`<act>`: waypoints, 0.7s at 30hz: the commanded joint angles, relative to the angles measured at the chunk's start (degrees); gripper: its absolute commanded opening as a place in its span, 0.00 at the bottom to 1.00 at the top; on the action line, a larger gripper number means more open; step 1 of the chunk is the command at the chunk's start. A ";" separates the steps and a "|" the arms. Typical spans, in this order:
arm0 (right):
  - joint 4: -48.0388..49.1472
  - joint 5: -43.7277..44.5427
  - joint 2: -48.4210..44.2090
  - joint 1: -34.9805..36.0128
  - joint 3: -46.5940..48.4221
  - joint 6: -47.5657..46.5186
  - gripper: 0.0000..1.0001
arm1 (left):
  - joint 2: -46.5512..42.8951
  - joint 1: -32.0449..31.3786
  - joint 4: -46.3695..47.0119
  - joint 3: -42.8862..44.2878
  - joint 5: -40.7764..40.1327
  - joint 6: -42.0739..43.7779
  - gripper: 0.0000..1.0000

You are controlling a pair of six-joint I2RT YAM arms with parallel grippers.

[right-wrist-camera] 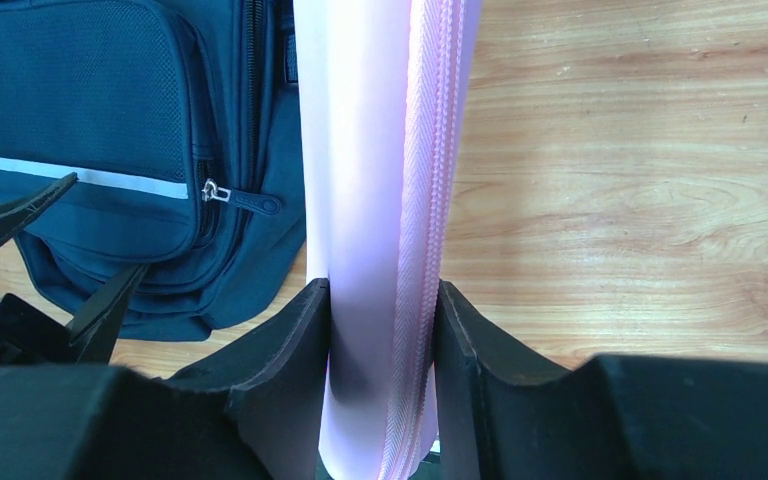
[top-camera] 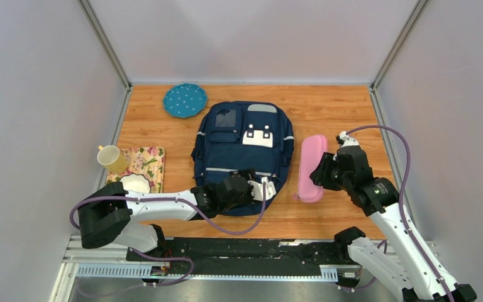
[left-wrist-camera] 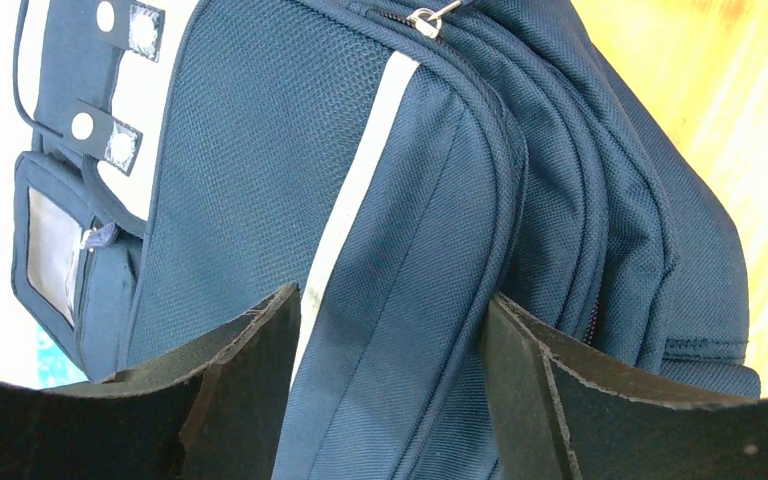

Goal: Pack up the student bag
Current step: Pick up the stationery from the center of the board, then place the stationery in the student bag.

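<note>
We find no writing that we can read. The white patch (top-camera: 258, 136) on the bag (top-camera: 242, 151) and the clear window pocket (top-camera: 226, 118) beside it are too small in the top view, and in the left wrist view the patch shows only dark tabs with round snaps.

The table (top-camera: 333, 113) is orange-brown wood with visible grain. Pale grey walls (top-camera: 251, 38) close it in on three sides, with metal posts at the far corners. A black rail (top-camera: 226, 258) runs along the near edge, where both arms are bolted.

The bag lies flat in the middle of the table, front pockets up. The left gripper (left-wrist-camera: 392, 305) is at its near end, with the jaws spread wide on either side of the front pocket. The grey stripe (left-wrist-camera: 360, 180) runs down between them. We cannot tell whether the fingers press the fabric. That arm crosses the near-left corner of the bag and hides it from above.

Just right of the bag lies a pink case (top-camera: 311, 167). The right gripper (right-wrist-camera: 382, 285) is clamped on it, one finger on each side, with the zip facing the camera.

Near the far wall, just left of the bag, sits a blue dotted plate (top-camera: 184, 100). On the left side of the table is a floral mat (top-camera: 148, 160), with a yellow mug (top-camera: 111, 158) at its left corner and a white dish (top-camera: 136, 183) at its near edge.
</note>
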 commanded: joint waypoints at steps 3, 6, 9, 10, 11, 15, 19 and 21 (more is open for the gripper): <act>2.40 -0.39 -1.02 -0.26 0.15 0.17 0.03 | 2.75 -0.12 6.04 0.10 -4.63 1.78 0.46; 2.31 -0.56 -1.28 -0.18 -0.02 0.17 0.03 | 2.75 -0.03 11.83 -1.92 -6.74 3.62 0.21; 2.05 -0.83 -1.98 -0.18 -0.20 0.43 0.03 | 2.23 -0.03 12.37 -0.79 -5.88 3.19 0.09; 2.05 -0.83 -2.07 -0.18 -0.29 0.52 0.03 | 2.23 0.05 11.67 -0.35 -5.61 2.93 0.04; 2.05 -0.74 -2.42 -0.26 -0.46 0.60 0.03 | 2.31 -0.03 11.14 0.27 -5.43 2.84 0.00; 1.53 -0.83 -3.39 -0.18 -0.38 0.87 0.03 | 2.23 -0.03 7.98 3.69 -3.94 1.26 0.00; 0.65 -0.74 -4.35 -0.26 0.15 0.96 0.03 | 0.56 -0.03 2.89 7.12 -1.22 -1.38 0.00; -0.06 -0.48 -4.97 -0.26 0.50 1.04 0.03 | -0.41 -0.03 1.30 9.40 0.89 -2.96 0.00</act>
